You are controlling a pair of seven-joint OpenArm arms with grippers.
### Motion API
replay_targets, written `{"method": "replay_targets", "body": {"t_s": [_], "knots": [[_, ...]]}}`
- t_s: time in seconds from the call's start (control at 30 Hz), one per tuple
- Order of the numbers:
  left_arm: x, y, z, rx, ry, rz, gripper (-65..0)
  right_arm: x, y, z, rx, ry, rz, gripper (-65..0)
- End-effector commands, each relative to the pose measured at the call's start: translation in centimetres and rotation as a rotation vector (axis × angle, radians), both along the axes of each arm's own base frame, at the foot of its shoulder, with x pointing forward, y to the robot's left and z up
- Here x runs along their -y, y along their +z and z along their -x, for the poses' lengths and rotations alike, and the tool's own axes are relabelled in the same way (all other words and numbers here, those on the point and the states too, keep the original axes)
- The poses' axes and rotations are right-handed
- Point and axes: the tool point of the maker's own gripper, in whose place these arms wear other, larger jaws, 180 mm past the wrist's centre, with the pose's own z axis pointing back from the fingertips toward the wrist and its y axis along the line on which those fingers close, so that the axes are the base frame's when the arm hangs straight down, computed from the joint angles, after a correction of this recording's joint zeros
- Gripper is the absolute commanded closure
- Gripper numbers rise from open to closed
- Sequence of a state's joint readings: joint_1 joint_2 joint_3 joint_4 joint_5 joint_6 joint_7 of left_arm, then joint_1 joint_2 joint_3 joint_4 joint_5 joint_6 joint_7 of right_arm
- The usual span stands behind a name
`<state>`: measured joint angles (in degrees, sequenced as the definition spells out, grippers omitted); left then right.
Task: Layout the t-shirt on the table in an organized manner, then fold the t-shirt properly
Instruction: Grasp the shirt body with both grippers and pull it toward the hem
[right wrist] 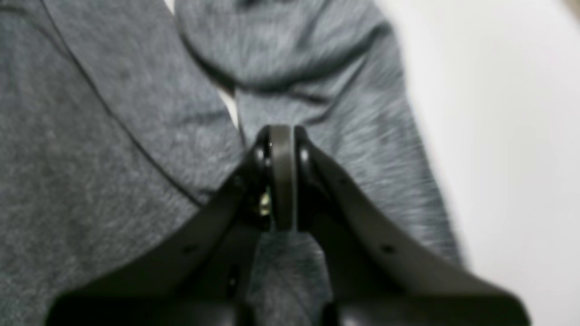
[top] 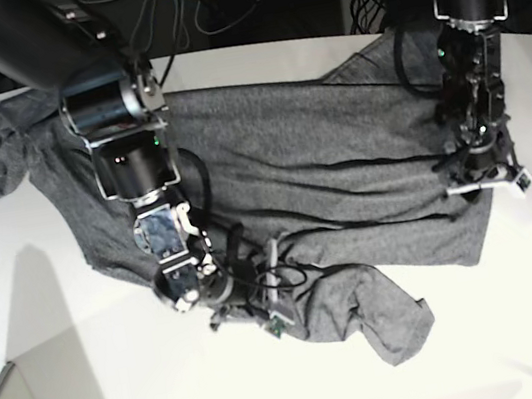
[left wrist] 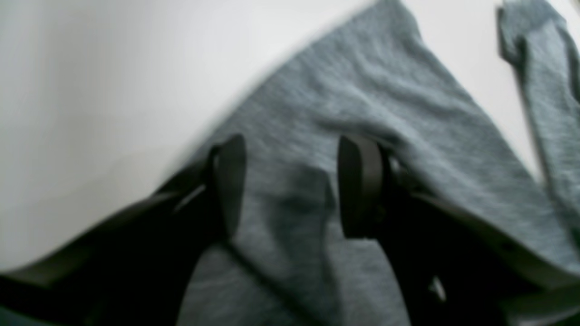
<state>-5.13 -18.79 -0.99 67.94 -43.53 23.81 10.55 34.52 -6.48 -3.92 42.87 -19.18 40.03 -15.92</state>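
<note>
- So, the right gripper (right wrist: 282,136) has its jaws pressed together. Grey cloth sits right under the tips, but the wrist view is too blurry to say if a fold is actually pinched, so I can't call it a grip.
- Just ahead of that claw there's a rumpled sleeve bunched over on itself, with a seam line running off to its left side. In the base view this claw (top: 279,314) is down at the shirt's near edge, right by the loose flap.
- The left gripper (left wrist: 290,185) is about half open, fingers (left wrist: 229,181) on either side of flat cloth, nothing between them being squeezed. Beyond it and off to the right, a strip of shirt lies apart with bare table showing between.
- The t-shirt (top: 341,162) is mostly spread on the table (top: 92,379), long axis running side to side across the base view, one sleeve far out past the right arm.
- My guess is we're in the layout stage. To do it well, grab the near flap by its edge, pull it away from the body low and slow, and let the open claw pin or tension the opposite side so nothing drags.
</note>
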Motion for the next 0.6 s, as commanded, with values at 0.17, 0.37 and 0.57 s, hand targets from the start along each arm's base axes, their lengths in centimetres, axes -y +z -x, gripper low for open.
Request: {"method": "replay_targets", "body": {"t_s": [0.17, 0.37, 0.57], "knots": [[-0.7, 3.3, -2.0, 0.083, -0.012, -0.034, -32.1, 3.7, 0.4, -2.0, 0.065, -0.106, -0.002, 0.0], [-0.3, 6.4, -5.1, 0.164, -0.013, -0.024, -32.1, 7.9, -4.1, 1.1, -0.017, -0.140, 0.067, 0.0], [2.0, 10.5, -10.1, 0.270, -0.016, 0.035, -32.1, 11.1, -7.1, 5.2, -0.052, -0.159, 0.132, 0.0]]}}
